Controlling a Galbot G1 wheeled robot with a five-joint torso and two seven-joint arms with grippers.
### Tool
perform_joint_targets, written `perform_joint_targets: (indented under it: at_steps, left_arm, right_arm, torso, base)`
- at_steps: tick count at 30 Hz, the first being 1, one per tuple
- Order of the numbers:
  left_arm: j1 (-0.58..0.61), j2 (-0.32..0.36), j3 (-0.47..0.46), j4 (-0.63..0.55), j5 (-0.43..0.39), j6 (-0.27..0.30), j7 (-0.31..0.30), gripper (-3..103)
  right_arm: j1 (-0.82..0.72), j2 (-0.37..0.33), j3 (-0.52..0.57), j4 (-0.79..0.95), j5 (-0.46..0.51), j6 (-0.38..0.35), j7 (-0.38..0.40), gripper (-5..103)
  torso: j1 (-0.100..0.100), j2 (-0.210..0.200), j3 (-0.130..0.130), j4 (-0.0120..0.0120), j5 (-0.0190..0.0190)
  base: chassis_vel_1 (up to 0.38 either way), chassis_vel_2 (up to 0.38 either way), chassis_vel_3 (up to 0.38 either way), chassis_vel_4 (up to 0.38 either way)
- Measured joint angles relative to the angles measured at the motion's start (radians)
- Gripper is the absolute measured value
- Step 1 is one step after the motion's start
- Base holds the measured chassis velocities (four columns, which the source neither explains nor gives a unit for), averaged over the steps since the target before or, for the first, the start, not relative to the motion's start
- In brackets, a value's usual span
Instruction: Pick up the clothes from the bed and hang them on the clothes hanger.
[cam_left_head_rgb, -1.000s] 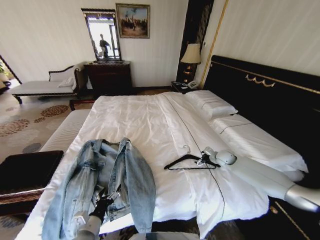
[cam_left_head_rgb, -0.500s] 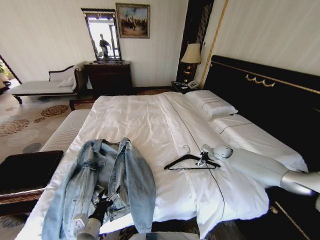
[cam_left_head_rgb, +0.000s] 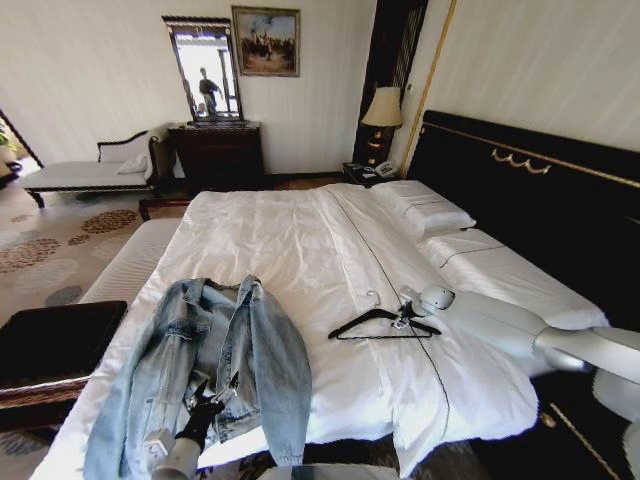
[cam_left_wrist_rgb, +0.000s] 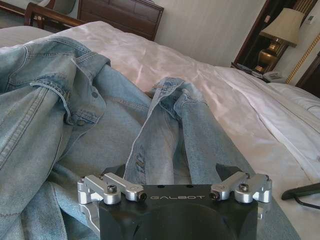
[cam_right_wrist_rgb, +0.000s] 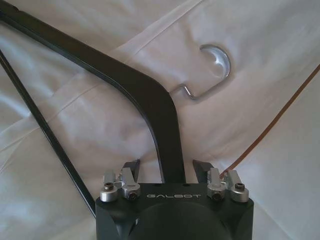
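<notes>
The light-blue denim clothes (cam_left_head_rgb: 215, 350) lie spread on the near left corner of the bed (cam_left_head_rgb: 290, 235). My left gripper (cam_left_head_rgb: 206, 402) hovers open just over their lower hem, and the left wrist view shows the clothes (cam_left_wrist_rgb: 100, 115) right ahead of it. The black clothes hanger (cam_left_head_rgb: 375, 322) lies flat on the sheet at mid-right. My right gripper (cam_left_head_rgb: 405, 320) is at its right shoulder, open. In the right wrist view the clothes hanger (cam_right_wrist_rgb: 125, 80) has one arm running between the spread fingers (cam_right_wrist_rgb: 131, 171), with its silver hook (cam_right_wrist_rgb: 217, 62) beyond.
A dark bench (cam_left_head_rgb: 55, 340) stands at the bed's left side. The black headboard (cam_left_head_rgb: 530, 190) and pillows (cam_left_head_rgb: 425, 212) line the right. A lamp (cam_left_head_rgb: 382, 108) on a nightstand, a dresser (cam_left_head_rgb: 215, 152) and a chaise (cam_left_head_rgb: 90, 172) stand at the far wall.
My right arm has lowered its gripper a little over the hanger's right shoulder. The left gripper has barely shifted over the jacket.
</notes>
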Motion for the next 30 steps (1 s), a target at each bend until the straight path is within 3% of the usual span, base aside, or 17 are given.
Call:
perform_joint_targets:
  at_steps: [1,3,4,12,24,28,30]
  left_arm:
    - [0.000,0.000,-0.001,0.001,-0.001,-0.002,0.000,100]
    - [0.000,0.000,-0.001,0.001,-0.001,-0.003,0.000,100]
    - [0.000,0.000,-0.002,0.003,-0.003,-0.004,0.000,100]
    - [-0.002,0.000,0.001,0.001,-0.004,-0.005,0.001,100]
    - [0.002,0.001,0.000,-0.014,-0.007,-0.005,0.000,100]
    - [0.006,0.002,-0.005,-0.021,-0.013,-0.005,0.000,100]
    - [0.009,0.002,-0.008,-0.030,-0.016,-0.005,-0.001,100]
  right_arm:
    - [0.000,0.002,0.000,0.000,-0.001,-0.001,-0.001,57]
    - [0.000,0.003,0.000,0.000,-0.001,-0.002,-0.001,57]
    - [-0.001,0.003,-0.001,0.001,-0.002,-0.003,-0.003,46]
    - [-0.003,-0.009,0.005,0.010,-0.008,-0.005,-0.005,22]
    - [-0.008,-0.049,0.065,0.070,-0.044,0.022,0.042,21]
    - [-0.007,-0.082,0.129,0.128,-0.044,0.030,0.087,21]
    - [-0.055,-0.098,0.256,0.162,-0.100,0.071,0.176,21]
  torso:
    - [0.000,0.000,0.000,-0.0002,0.0000]
    - [0.000,0.000,0.000,-0.0002,0.0000]
    - [0.000,0.000,0.000,0.0000,0.0000]
    - [0.000,0.000,0.000,0.0000,-0.0001]
    - [0.000,0.000,0.000,0.0000,0.0002]
    - [0.000,0.000,0.000,0.0000,0.0001]
    - [0.000,0.000,0.000,0.0000,-0.0003]
  base:
    - [0.000,0.000,0.000,0.000]
    - [0.000,0.000,0.000,0.000]
    - [0.000,0.000,0.000,0.000]
    - [0.000,0.000,0.000,0.000]
    - [0.000,0.000,0.000,0.000]
    - [0.000,0.000,0.000,0.000]
    - [0.000,0.000,0.000,0.000]
